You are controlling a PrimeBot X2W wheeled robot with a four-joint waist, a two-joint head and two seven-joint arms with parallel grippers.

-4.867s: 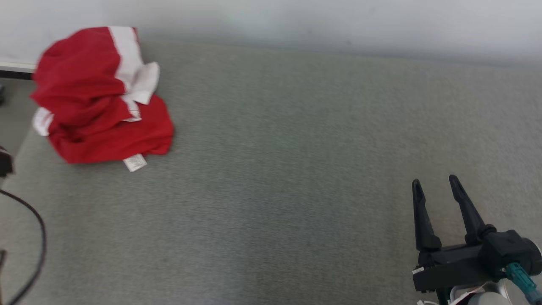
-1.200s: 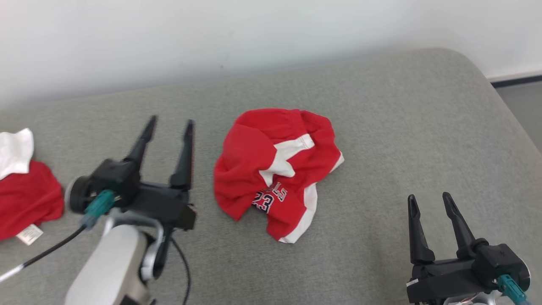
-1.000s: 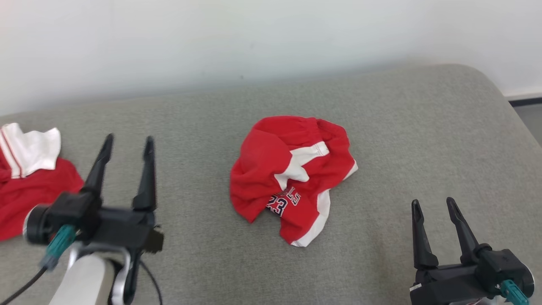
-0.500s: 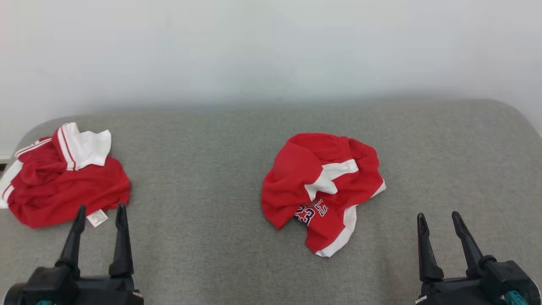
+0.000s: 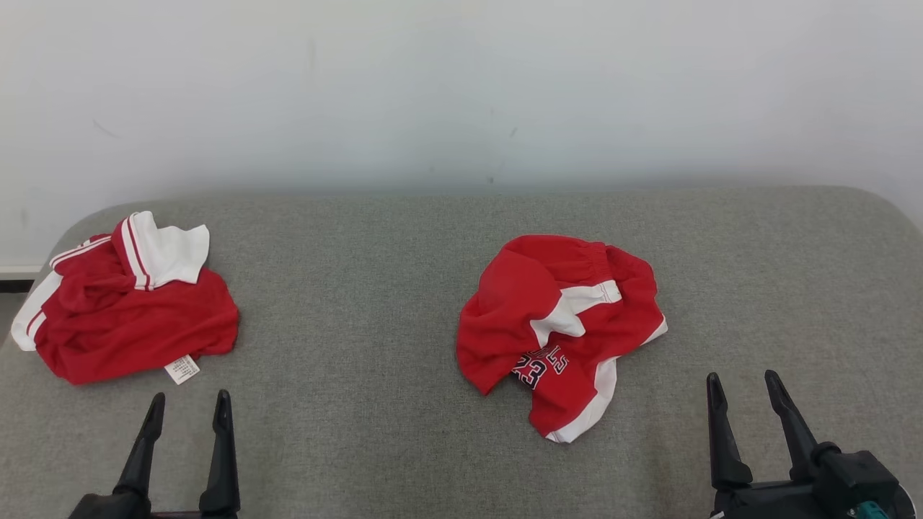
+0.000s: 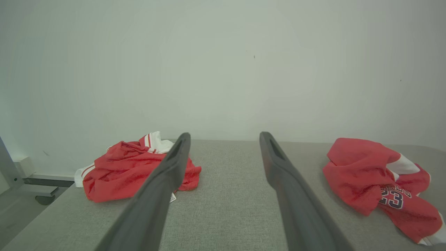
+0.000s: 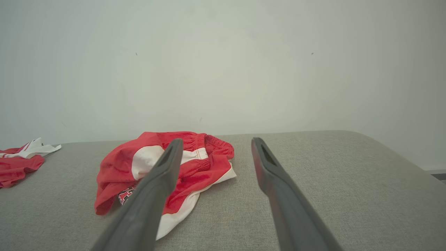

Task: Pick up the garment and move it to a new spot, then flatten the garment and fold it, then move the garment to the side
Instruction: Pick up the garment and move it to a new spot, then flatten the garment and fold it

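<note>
My left gripper [image 5: 190,398] and right gripper [image 5: 743,376] both stand wide, with nothing between the fingers. They are well above the near part of the grey cushioned surface [image 5: 360,303], one toward each near corner. The crumpled red-and-white garment with the number 23 [image 5: 555,324] lies right of the middle, apart from both grippers. A second red-and-white garment [image 5: 130,317] lies bunched by the left edge, toward the far left corner.

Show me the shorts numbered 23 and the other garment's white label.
shorts numbered 23 [image 5: 562,317]: head view, on the white panel near the middle.
white label [image 5: 182,368]: head view, middle of the label.
</note>
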